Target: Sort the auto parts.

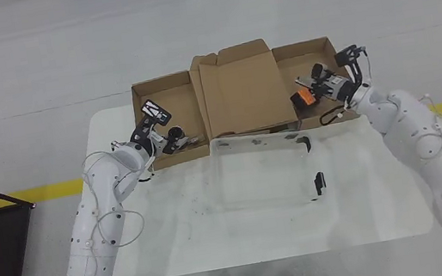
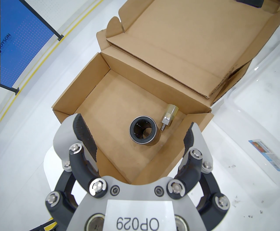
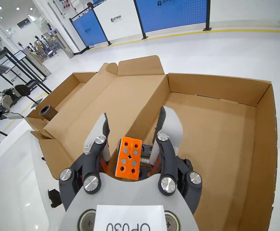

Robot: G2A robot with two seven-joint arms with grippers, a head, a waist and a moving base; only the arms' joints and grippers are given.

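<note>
Far left box [image 2: 109, 98]: black sleeve [image 2: 143, 131] and metal fitting [image 2: 168, 117] lie just beside each other inside.
Left end effector [image 2: 134, 121]: spread wide above that box, holding nothing.
Right end effector [image 3: 133, 112]: above the far right box [image 3: 218, 131], orange block [image 3: 129, 158] close under it; cannot tell its grip.

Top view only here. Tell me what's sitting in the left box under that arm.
Observer: A black cylindrical sleeve sits on the floor of the left box.
Operator: Check for anything beside it.
Observer: A small metal fitting with a threaded end lies right next to it.
Operator: Report the left gripper.
Observer: The left gripper hangs above the box, its fingers open and empty.
</note>
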